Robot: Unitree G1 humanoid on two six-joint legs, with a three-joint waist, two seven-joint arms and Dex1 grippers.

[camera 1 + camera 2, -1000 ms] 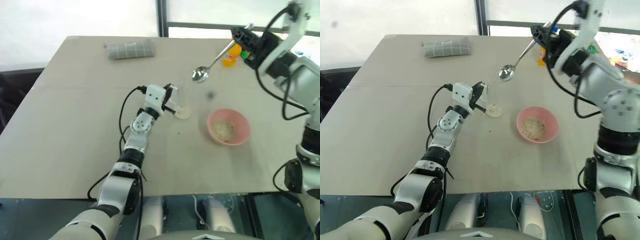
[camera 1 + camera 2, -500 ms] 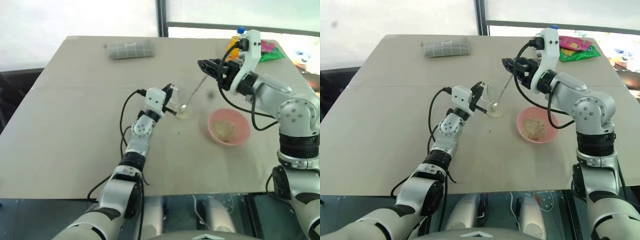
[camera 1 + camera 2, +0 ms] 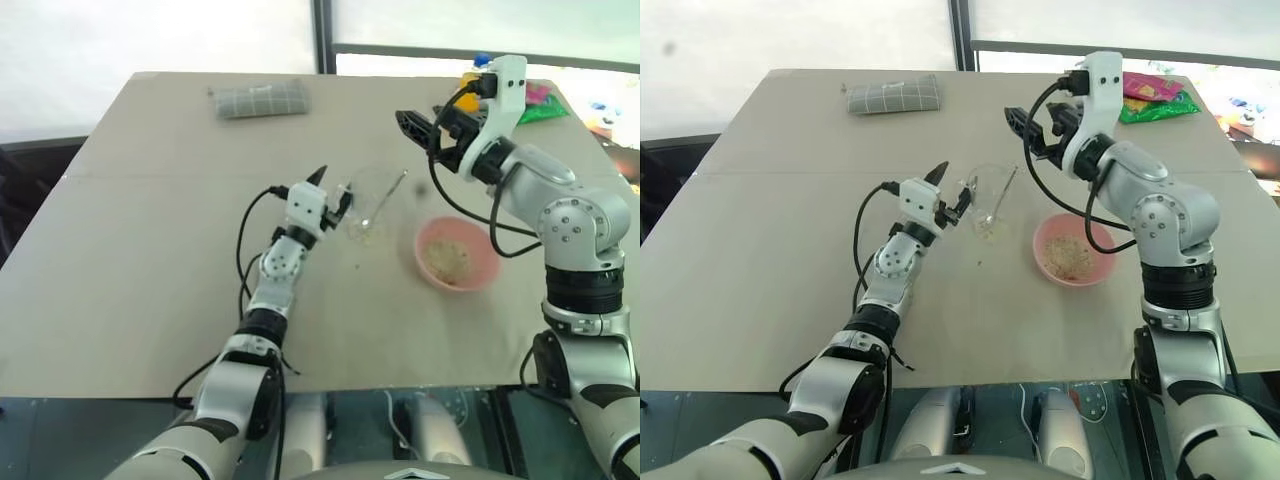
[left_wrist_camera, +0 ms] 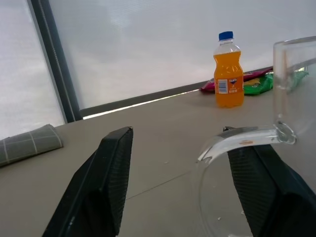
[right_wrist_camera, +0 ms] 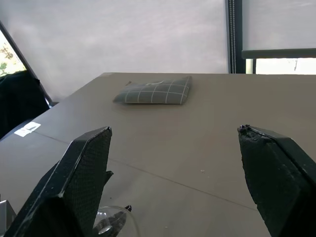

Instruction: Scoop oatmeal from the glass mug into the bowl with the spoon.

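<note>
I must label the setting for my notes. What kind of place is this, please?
Probably a lab or test room rather than a kitchen: a large plain table beside big shaded windows, bearing only a few props, namely a glass mug, a pink bowl, a folded cloth and an orange drink bottle.

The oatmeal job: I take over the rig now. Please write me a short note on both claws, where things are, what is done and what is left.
Left claw: open, beside the glass mug, not gripping it.
Right claw: open, empty, above the table behind the mug.
Spoon: leaning inside the mug, free.
Oatmeal: a heap in the pink bowl; a small rest at the mug's bottom.
Done: oatmeal moved into the bowl, spoon left in the mug.
Left: probably only to pull both arms away.
</note>
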